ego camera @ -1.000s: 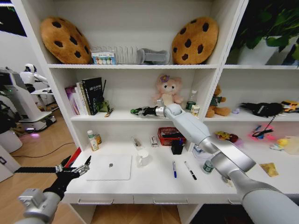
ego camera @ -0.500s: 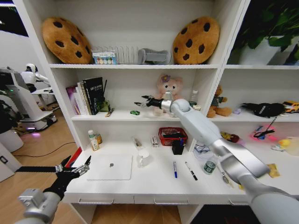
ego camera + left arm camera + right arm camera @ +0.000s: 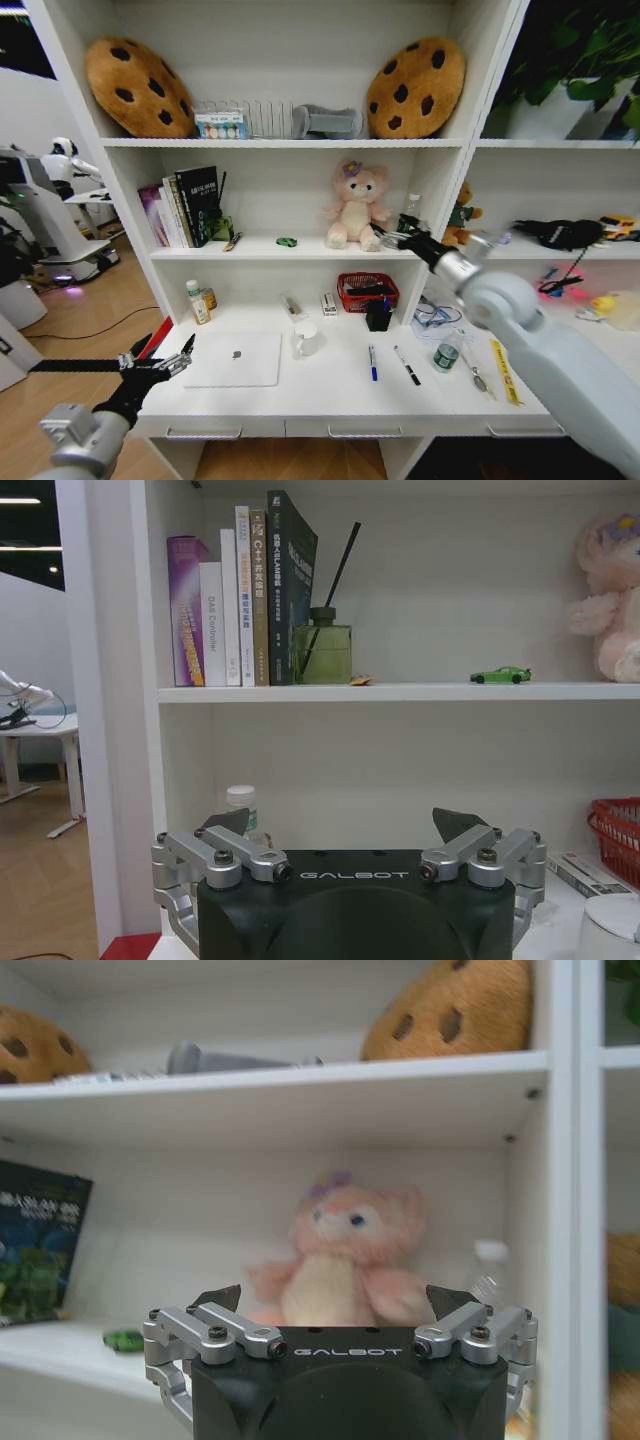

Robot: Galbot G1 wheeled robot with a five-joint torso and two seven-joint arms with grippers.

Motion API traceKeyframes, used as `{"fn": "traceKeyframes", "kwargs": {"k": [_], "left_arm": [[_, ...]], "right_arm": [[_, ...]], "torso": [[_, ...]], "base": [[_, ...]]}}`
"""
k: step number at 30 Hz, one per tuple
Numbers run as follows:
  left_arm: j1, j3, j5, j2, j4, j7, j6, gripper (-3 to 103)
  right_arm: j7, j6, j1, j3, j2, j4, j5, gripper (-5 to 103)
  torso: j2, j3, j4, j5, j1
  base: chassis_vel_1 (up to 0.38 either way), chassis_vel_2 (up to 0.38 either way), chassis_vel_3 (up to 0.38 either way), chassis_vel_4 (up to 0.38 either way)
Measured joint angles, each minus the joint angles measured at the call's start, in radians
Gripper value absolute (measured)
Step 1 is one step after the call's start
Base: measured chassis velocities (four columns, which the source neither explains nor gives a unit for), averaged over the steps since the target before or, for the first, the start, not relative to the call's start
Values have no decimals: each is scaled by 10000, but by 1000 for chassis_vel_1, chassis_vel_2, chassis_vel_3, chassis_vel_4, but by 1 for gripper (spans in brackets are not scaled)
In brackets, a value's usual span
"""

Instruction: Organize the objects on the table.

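Right gripper (image 3: pixel 392 236) withdrew (green item (image 3: pixel 287 242) shelved).

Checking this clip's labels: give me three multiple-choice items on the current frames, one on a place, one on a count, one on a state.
1. Where does the small green item lie?
A. on the desk beside the laptop
B. on the middle shelf between the books and the pink plush
C. in the red basket

2. How many pens lie on the table in front of the black cup?
A. one
B. two
C. four

3. How do the right gripper's jaws stand?
A. open and empty
B. shut on a pen
C. shut on the laptop

Answers:
1 B, it rests on the shelf left of the pink plush.
2 B, a blue pen and a black pen.
3 A, the right wrist view shows the jaws apart with nothing between.
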Motion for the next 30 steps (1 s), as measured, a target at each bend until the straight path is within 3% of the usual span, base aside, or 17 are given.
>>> {"fn": "traceKeyframes", "kwargs": {"k": [2, 3, 4, 5, 7, 9, 10, 12, 18, 25, 30], "left_arm": [[0, 0, 0, 0, 0, 0, 0, 100], [0, -1, 0, 2, -1, -1, 0, 100], [0, -1, 0, 2, -1, 1, 0, 100], [-1, -1, 1, 1, -1, 1, 0, 100], [0, -2, 0, 0, -1, -3, 0, 100], [0, -1, 0, 0, -1, 2, 0, 100], [0, -1, 0, 0, -1, 2, 0, 100], [0, -1, 0, 1, -1, 1, 0, 100], [0, -1, 0, 1, -1, 1, 0, 100], [0, -1, 0, 1, -1, 2, 0, 100], [0, -1, 1, 1, -1, 3, 0, 100]], "right_arm": [[0, 0, 0, 0, 0, 0, 0, 100], [-118, 282, -1251, 751, 591, 256, -452, 100], [-622, 909, -3602, 1780, 2091, 647, -1693, 100], [-967, 1401, -4538, 1984, 3039, 678, -2476, 100], [-1046, 1545, -4794, 1994, 3419, 683, -2682, 100], [-1202, 1983, -5301, 1811, 4466, 650, -3262, 100], [-1202, 1983, -5301, 1811, 4466, 650, -3262, 100], [-1513, 2433, -5549, 1503, 5377, 498, -3949, 100], [-1707, 2841, -5637, 627, 6459, -1, -5459, 100], [-1376, 2055, -5393, 158, 6662, -44, -5428, 100], [-1057, 1120, -4266, -565, 6231, -761, -4445, 100]], "torso": [[0, 0, 0, 0, 0], [-1, 0, -11, 4, 0], [0, 1, -16, 0, -1], [0, 1, -14, 2, 0], [-1, 1, -8, 2, 0], [0, 1, -8, -1, 0], [0, 1, -8, -1, 0], [-2, 1, -8, 1, 0], [-3, 3, -9, 1, 3], [-3, 3, -11, 0, 3], [-3, 3, -10, 3, 3]], "base": [[0, 0, 0, 0], [0, 0, 0, 0], [0, 0, 0, 0], [0, 0, 0, 0], [0, 0, 0, 0], [0, 0, 0, 0], [0, 0, 0, 0], [0, 0, 0, 0], [0, 0, 0, 0], [0, 0, 0, 0], [0, 0, 0, 0]]}}
